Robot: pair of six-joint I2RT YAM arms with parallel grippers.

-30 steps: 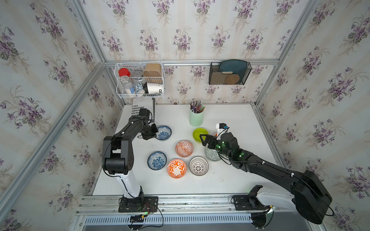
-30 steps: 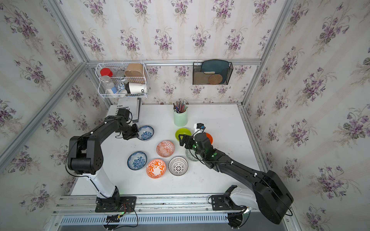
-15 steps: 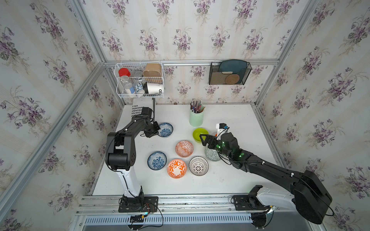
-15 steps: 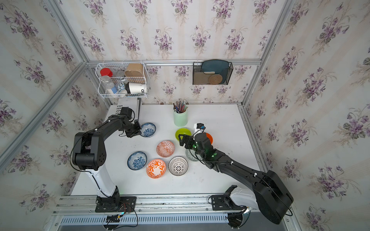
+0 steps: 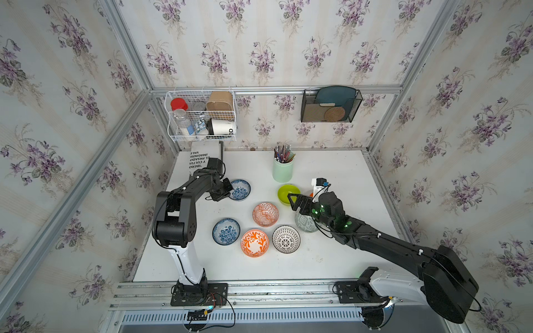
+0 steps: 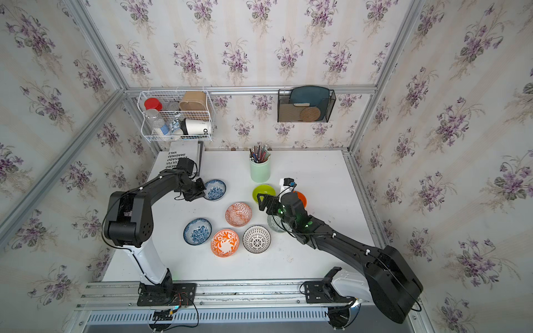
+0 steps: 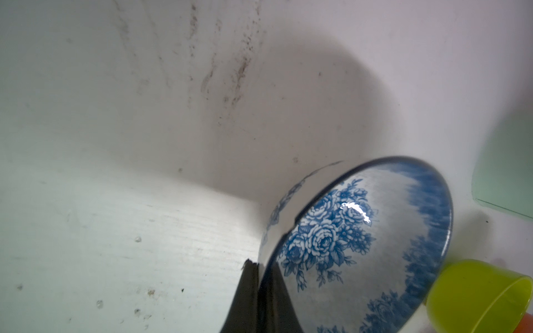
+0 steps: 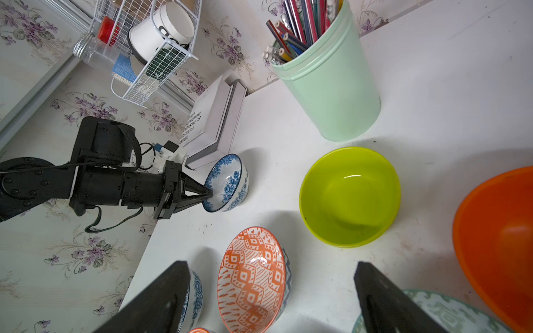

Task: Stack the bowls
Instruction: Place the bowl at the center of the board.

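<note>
Left gripper: squeezed onto the rim of one blue flower bowl, tipped, left of middle in both top views.
Right gripper: wide, holding nothing, beside the lime green bowl, right of middle.

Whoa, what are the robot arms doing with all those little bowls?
They are meant to stack the bowls, but nothing is stacked yet. The left gripper is pinched shut on the rim of a blue floral bowl, tipping it up near the book. The right gripper hangs open by the lime green bowl, holding nothing. The other bowls sit singly on the white table.
</note>
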